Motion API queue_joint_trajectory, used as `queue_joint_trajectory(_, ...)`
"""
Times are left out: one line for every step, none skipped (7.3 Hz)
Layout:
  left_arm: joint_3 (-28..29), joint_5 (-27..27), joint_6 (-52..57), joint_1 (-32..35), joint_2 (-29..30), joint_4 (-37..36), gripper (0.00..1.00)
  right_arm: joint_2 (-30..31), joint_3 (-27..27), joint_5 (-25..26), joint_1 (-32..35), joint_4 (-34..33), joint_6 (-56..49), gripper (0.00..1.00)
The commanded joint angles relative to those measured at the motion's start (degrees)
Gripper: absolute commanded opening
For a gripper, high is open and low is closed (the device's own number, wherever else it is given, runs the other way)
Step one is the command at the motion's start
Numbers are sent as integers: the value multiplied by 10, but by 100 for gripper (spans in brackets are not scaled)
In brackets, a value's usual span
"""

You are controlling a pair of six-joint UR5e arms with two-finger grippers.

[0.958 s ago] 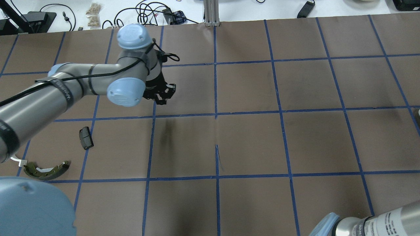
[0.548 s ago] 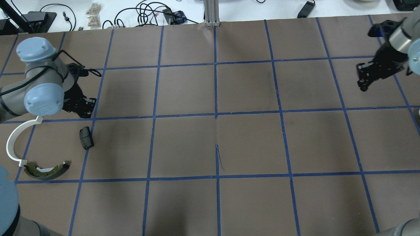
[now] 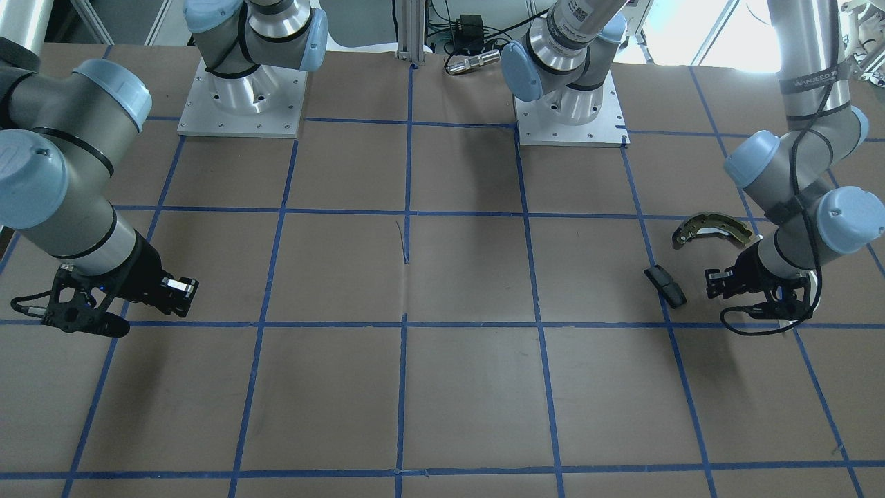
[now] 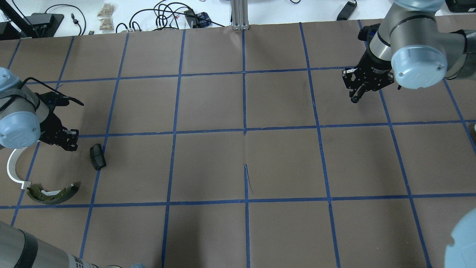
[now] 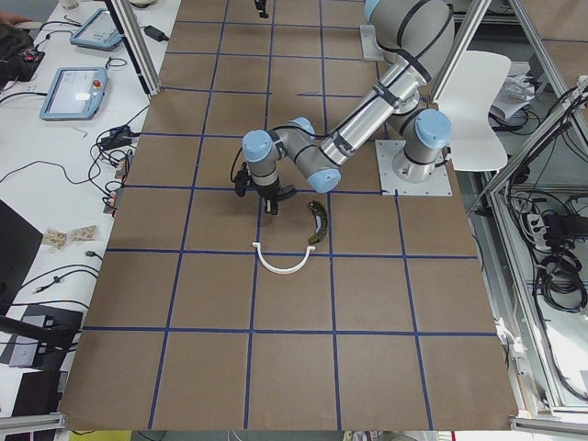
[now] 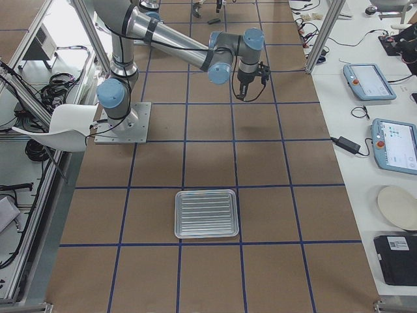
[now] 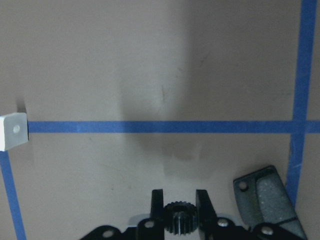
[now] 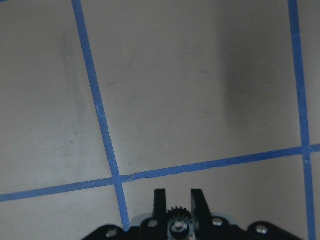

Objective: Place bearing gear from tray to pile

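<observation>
My left gripper (image 4: 70,140) (image 7: 177,195) hangs low over the pile at the table's left end. Its fingers are closed on a small black toothed bearing gear (image 7: 175,220). The black block (image 4: 97,156) (image 7: 267,202) lies just right of it. The white arc (image 4: 13,167) and the olive brake shoe (image 4: 52,193) lie nearer the robot. My right gripper (image 4: 355,96) (image 8: 176,195) is above bare paper at the far right, fingers close together with a small toothed gear between the tips. The silvery tray (image 6: 177,215) shows only in the exterior right view, far from both grippers.
Brown paper with a blue tape grid (image 4: 244,130) covers the table. Cables and small items (image 4: 167,16) lie on the white bench beyond the far edge. The two arm bases (image 3: 242,97) stand at the robot's side.
My left arm swung from the table's middle left to the pile, uncovering the white arc. My right arm came in from the right edge toward the far-right squares.
</observation>
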State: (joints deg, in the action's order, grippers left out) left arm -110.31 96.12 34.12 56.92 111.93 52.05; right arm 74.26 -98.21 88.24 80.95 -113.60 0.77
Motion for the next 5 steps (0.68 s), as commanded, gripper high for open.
queue_joint_trajectory(0, -13, 1, -1, 0, -5, 75, -1, -1, -1, 6, 0, 7, 21)
queue_joint_trajectory(6, -42, 0, 1, -8, -5, 100, 0, -1, -2, 10, 0, 15, 21)
queue_joint_trajectory(24, -38, -1, 9, -12, 6, 100, 0, -1, -2, 31, 0, 41, 21)
queue_joint_trajectory(33, -39, -1, 12, -8, 9, 100, -3, -1, -3, 71, 1, 103, 21)
queue_joint_trajectory(37, -38, -5, 36, -14, 9, 100, -11, -1, -4, 113, 0, 134, 21)
